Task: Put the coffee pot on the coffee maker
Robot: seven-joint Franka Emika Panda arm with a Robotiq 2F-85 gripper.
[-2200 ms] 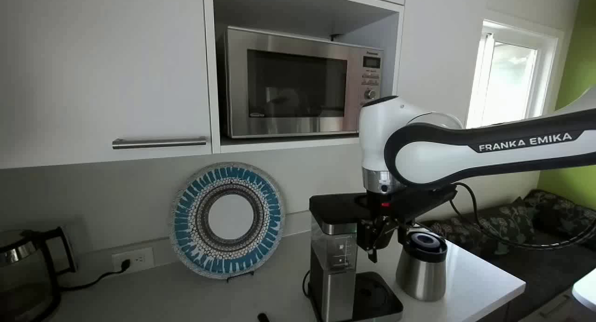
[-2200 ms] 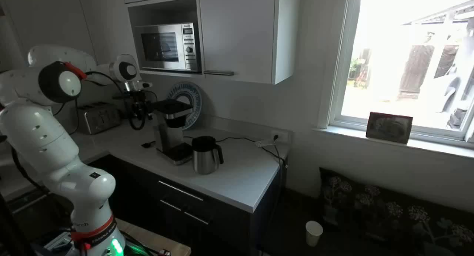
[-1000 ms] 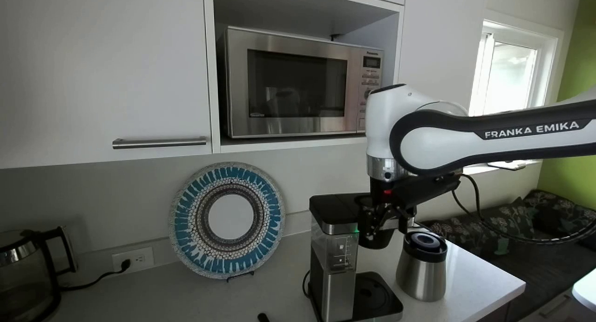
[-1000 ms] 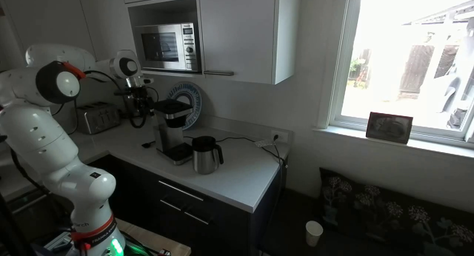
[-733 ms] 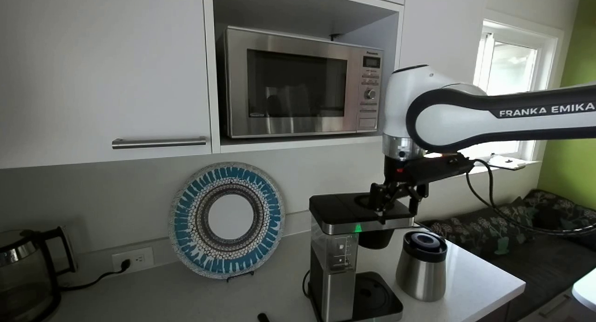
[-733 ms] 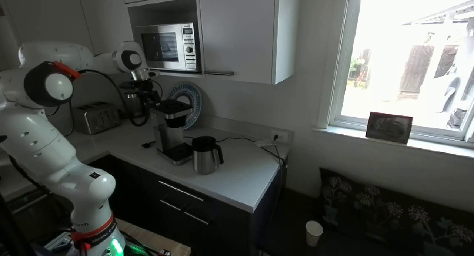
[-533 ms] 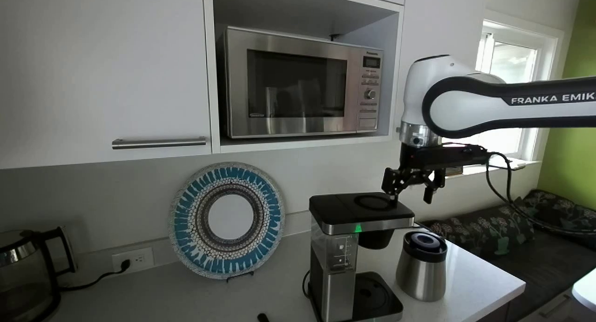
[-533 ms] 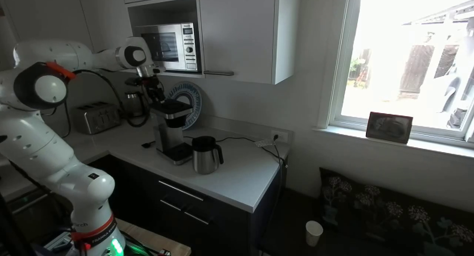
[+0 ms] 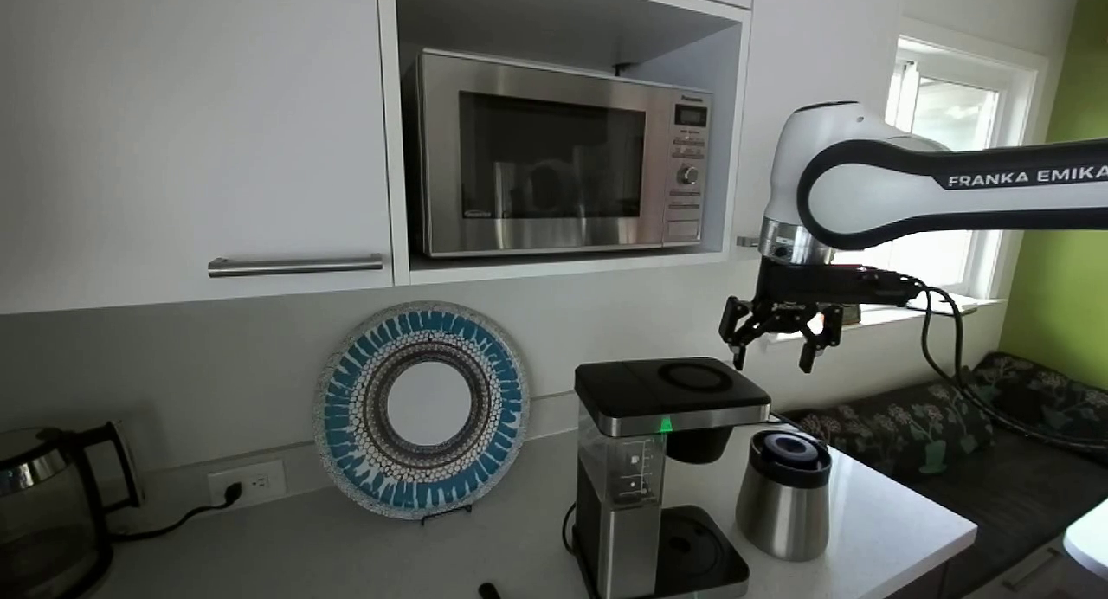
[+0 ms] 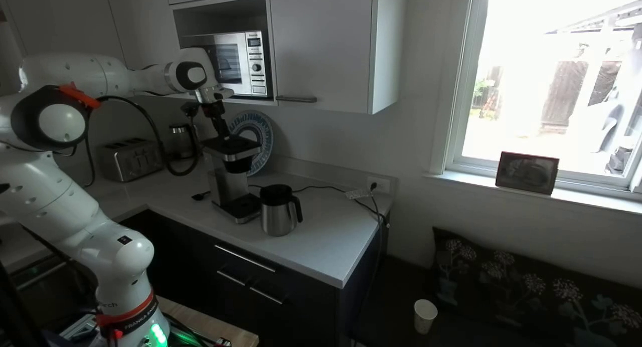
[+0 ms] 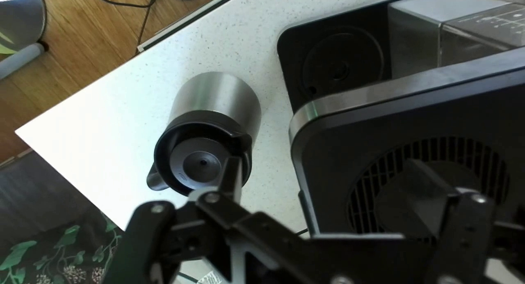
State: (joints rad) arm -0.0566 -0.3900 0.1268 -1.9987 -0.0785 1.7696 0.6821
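Our hand (image 9: 773, 361), jaws apart, now hangs higher, over the coffee maker (image 9: 639, 460); we judge that eases reaching the coffee pot (image 9: 786, 505) below.

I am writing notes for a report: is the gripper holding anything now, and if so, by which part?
Nothing is held: the gripper is open, and the coffee pot stands on the counter beside the coffee maker.

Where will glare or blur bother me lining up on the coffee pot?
Wrist view: the counter beside the coffee pot is washed nearly white, and the nearest parts of the tool look soft; in an exterior view, the window is mostly blown out and the rest dim; in an exterior view, a green glint shows on the coffee maker.
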